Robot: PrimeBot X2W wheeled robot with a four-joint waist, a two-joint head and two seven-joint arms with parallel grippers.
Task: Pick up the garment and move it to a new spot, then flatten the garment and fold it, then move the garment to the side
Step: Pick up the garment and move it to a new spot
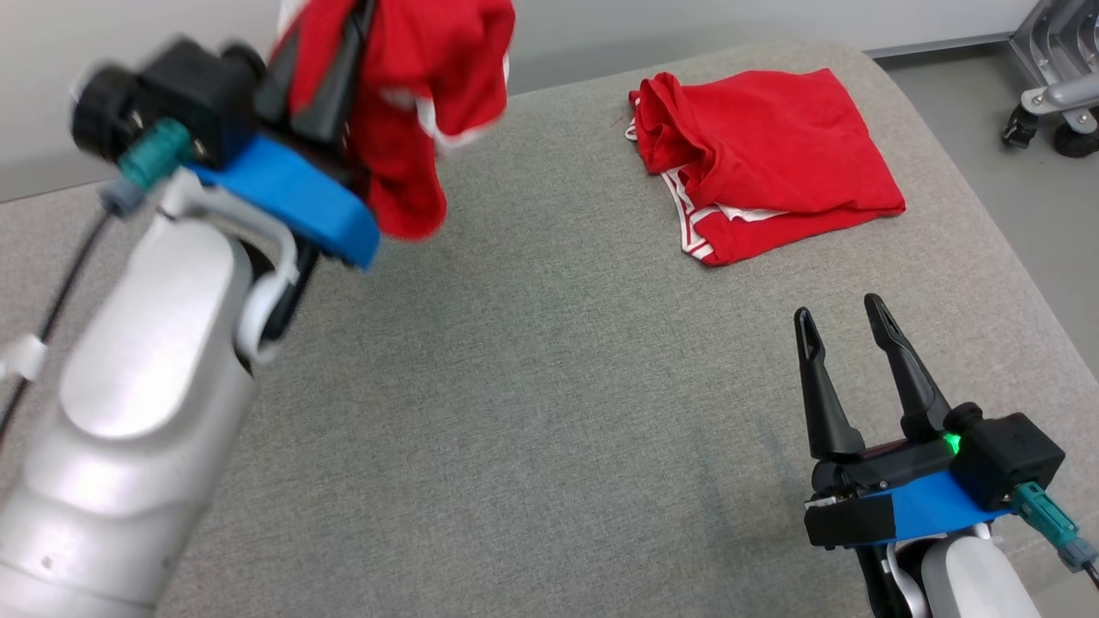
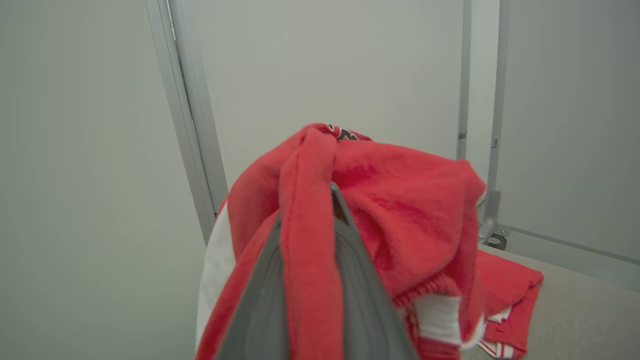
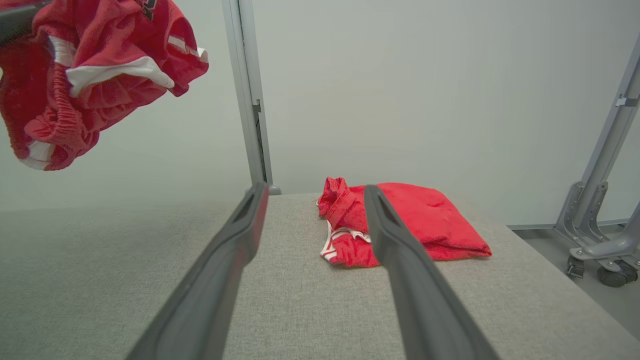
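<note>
A crumpled red garment with white trim [image 1: 412, 103] hangs in the air above the far left of the grey padded table [image 1: 549, 386]. My left gripper [image 1: 343, 51] is shut on it, the cloth bunched between and over the dark fingers [image 2: 365, 300]. In the left wrist view the garment [image 2: 400, 200] drapes over both fingers. It also shows at the upper left of the right wrist view [image 3: 85, 65]. My right gripper [image 1: 839, 306] stands open and holds nothing, low over the table's near right; its fingers [image 3: 400, 260] point toward the back.
A second red garment [image 1: 764, 163], folded, lies on the table at the far right [image 3: 425, 220]. A wheeled metal stand [image 1: 1056, 94] sits on the floor beyond the table's right edge. A grey wall with a vertical post [image 3: 250, 100] runs behind the table.
</note>
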